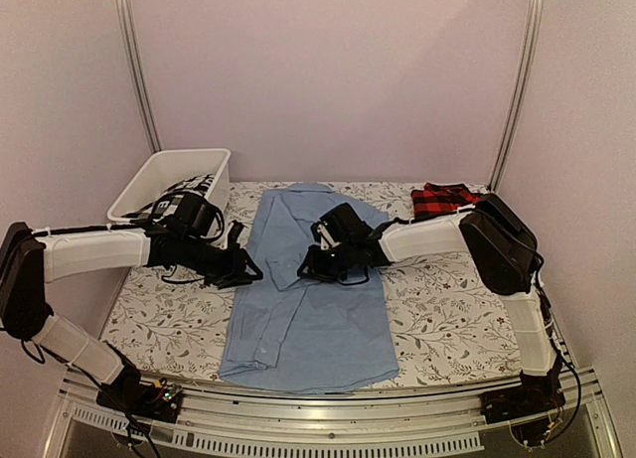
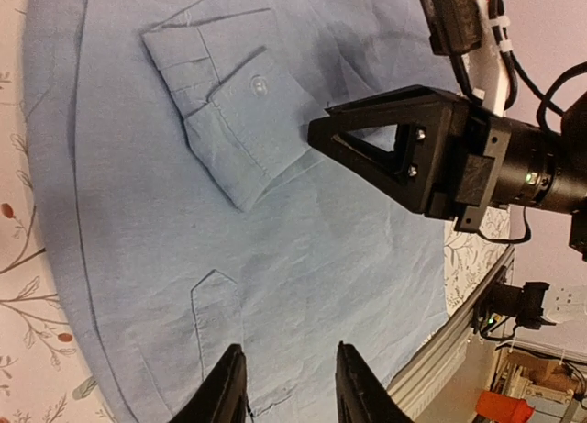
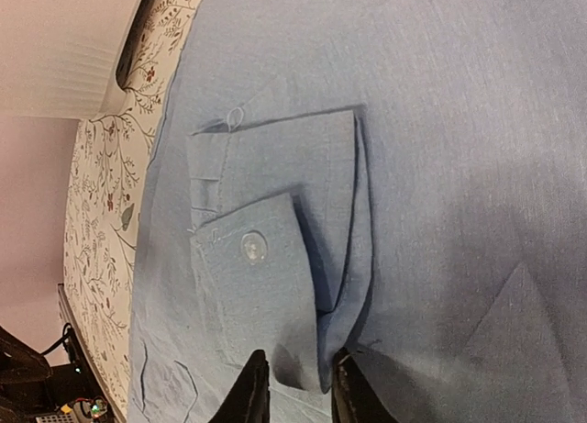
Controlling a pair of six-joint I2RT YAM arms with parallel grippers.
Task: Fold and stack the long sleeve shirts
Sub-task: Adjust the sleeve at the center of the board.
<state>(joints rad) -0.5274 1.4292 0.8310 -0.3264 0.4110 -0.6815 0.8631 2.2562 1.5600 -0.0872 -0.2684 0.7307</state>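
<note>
Floral table (image 1: 447,309), top view: light blue shirt (image 1: 308,319) runs near-to-far, plaid shirt (image 1: 442,198) well beyond the right arm. Left wrist: left gripper (image 2: 289,350) narrowly open over shirt cloth, holding nothing. Right wrist: right gripper (image 3: 293,359) narrow, cuff (image 3: 266,285) edge between the jaws, clamped or not I can't tell. The right arm is nearer.

We note a floral-printed cover (image 1: 447,309) spread over the table top. We locate a white plastic bin (image 1: 164,172) at the far left corner of this cover. An aluminium rail (image 1: 348,423) runs along the near edge, and two slanted metal uprights (image 1: 134,61) stand against the pale wall (image 1: 328,71)
</note>
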